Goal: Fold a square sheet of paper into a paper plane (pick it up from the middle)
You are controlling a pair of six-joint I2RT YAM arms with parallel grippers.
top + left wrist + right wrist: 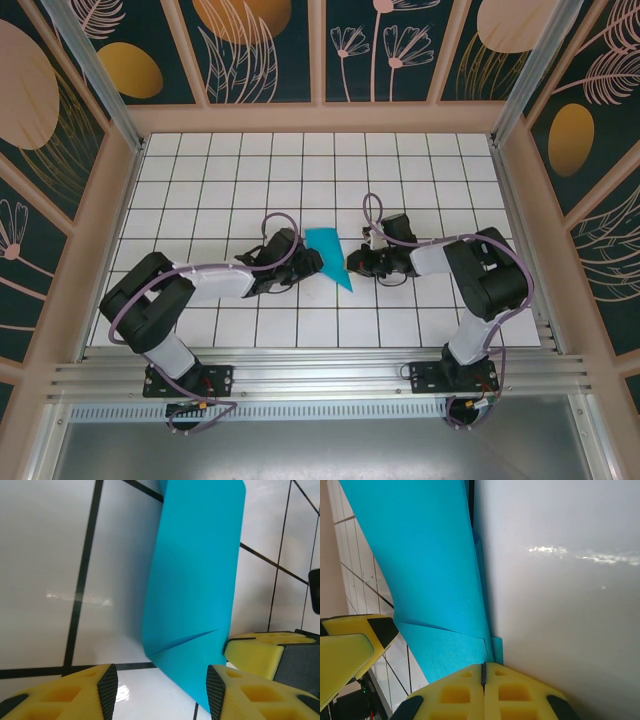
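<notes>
The right gripper (483,672) is clenched: its two yellow fingers (455,692) meet along a thin seam, and the edge of the teal paper (430,570) is nipped right at their tips. From that pinch the paper rises away from the fingers as a long folded band. A folded-over flap (445,652) lies just beyond the tips on one side, its crease running slantwise. On the other side of the tips is bare white table (560,605).

The left gripper (162,690) is released, its fingers (85,692) standing well apart. The lower corner of the paper (195,580) dips into the gap, close against one dark pad (216,692) and well clear of the other. Whether it touches that pad cannot be told. A slanted crease (192,639) crosses the paper just ahead of the fingertips. Just outside that nearer finger, a yellow finger (260,652) of the right gripper sits beside the paper's edge.

From above, the paper (326,247) lies between the left gripper (308,262) and the right gripper (353,266), which face each other. Its sharp point (349,287) aims toward the arm bases. Around them spreads the tiled table (250,180). A purple cable (372,210) loops behind the right gripper. Floral walls (260,50) close in the far side, and a metal rail (320,375) runs along the near edge.
</notes>
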